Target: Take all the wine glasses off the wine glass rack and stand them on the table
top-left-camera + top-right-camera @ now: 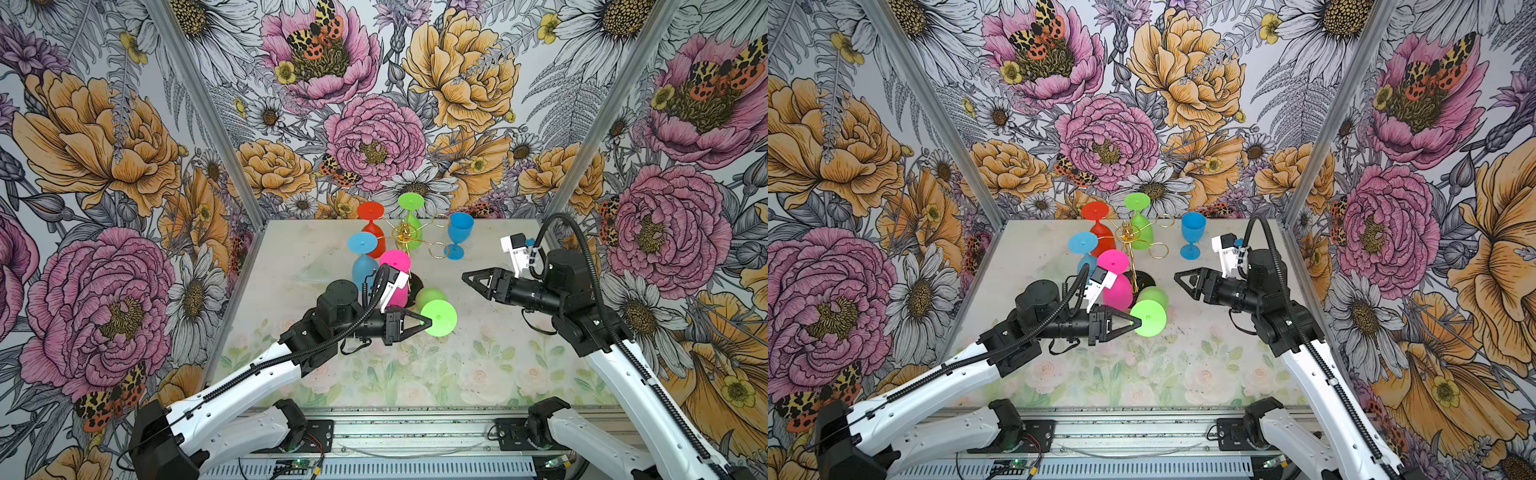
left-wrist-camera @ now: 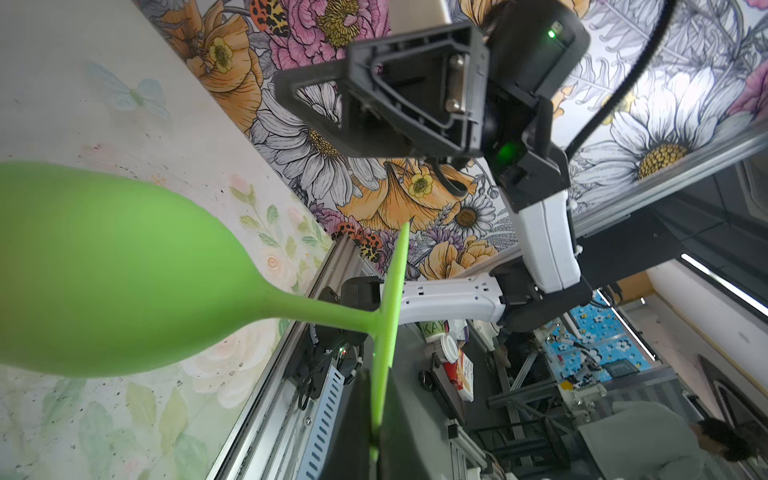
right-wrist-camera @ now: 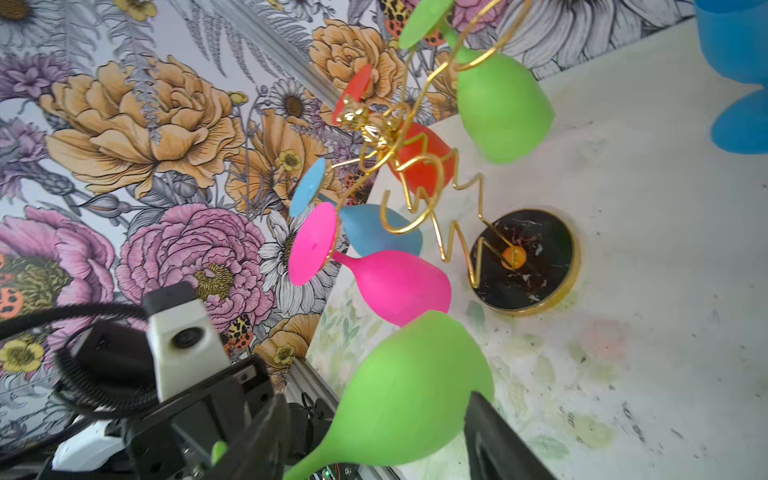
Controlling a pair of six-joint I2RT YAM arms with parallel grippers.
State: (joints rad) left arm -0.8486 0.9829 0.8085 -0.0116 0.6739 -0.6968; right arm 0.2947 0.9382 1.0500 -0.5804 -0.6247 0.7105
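Note:
The wine glass rack (image 1: 405, 240) is a gold wire stand on a round black base (image 3: 523, 259) at the back middle of the table in both top views. A green wine glass (image 1: 438, 318) hangs free in front of that base, lying on its side with its bowl (image 3: 407, 395) toward the rack. My left gripper (image 1: 428, 322) is shut on the rim of its round foot (image 2: 386, 332). My right gripper (image 1: 473, 284) stands open to the right of the glass, apart from it, and its fingers (image 3: 266, 436) touch nothing.
Red (image 1: 371, 224), green (image 1: 411, 216), light blue (image 1: 363, 257) and pink (image 1: 395, 274) glasses hang upside down on the rack. A blue glass (image 1: 459, 235) stands upright on the table right of the rack. Flowered walls close in three sides.

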